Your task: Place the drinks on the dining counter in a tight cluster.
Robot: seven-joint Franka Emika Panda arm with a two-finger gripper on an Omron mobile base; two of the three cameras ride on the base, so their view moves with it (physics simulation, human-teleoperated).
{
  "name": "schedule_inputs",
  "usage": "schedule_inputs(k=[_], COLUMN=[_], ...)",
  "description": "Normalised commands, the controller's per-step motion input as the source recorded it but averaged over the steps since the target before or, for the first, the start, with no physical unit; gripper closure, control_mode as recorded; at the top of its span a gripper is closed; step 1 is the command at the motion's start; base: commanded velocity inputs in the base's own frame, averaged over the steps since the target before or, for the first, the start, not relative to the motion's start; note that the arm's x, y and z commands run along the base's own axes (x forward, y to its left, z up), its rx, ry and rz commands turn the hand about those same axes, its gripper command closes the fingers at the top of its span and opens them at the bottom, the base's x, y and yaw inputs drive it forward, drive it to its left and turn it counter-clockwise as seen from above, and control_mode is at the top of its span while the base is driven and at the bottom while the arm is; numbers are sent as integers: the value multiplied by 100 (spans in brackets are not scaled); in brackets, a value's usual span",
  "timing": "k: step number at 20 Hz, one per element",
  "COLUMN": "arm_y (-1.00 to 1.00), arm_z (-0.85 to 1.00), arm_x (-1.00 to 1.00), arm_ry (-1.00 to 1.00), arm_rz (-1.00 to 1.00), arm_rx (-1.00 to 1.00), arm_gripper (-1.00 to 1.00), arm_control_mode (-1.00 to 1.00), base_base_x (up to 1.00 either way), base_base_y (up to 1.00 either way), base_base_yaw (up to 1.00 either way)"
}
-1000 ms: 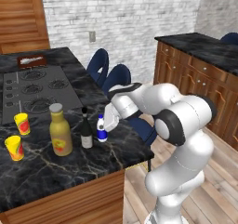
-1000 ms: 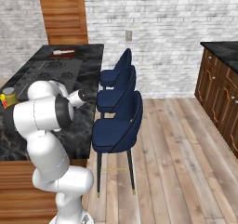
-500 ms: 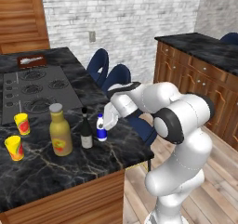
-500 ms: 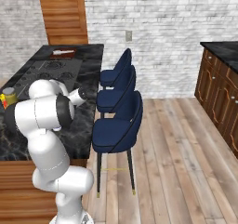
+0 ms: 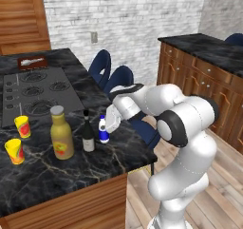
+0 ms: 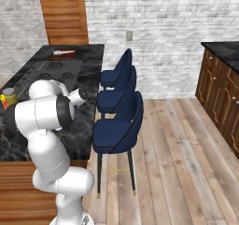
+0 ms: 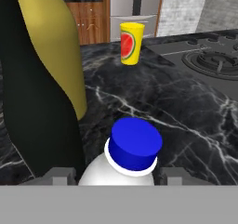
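L base cam: behind arm, left side, looked fwd and down over bench [image 5: 42, 171]. R base cam: behind, right side, faced stools [image 6: 116, 121] and floor; shared bench and cooktop [image 5: 35, 88] w/ left. Hand cam: very near, low along bench, blue-capped bottle [image 7: 130, 155] close.
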Motion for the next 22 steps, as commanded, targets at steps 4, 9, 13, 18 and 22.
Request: schedule_inputs(k=[4,9,13,18,22], arm_y=[0,-5,-31,-33,-22], arm_z=[0,0,2,20,40], arm_x=[0,0,0,0,-11], arm_ry=[0,0,0,-1,0], arm_rz=[0,0,-2,-3,-5], arm_rx=[0,0,0,0,0], arm_gripper=[-100,-100,-100,-100,-100], arm_control_mode=[-100,-100,-100,-100,-100], base_base_x=[0,0,0,0,0], base_base_y=[0,0,0,0,0], base_base_yaw=[0,0,0,0,0])
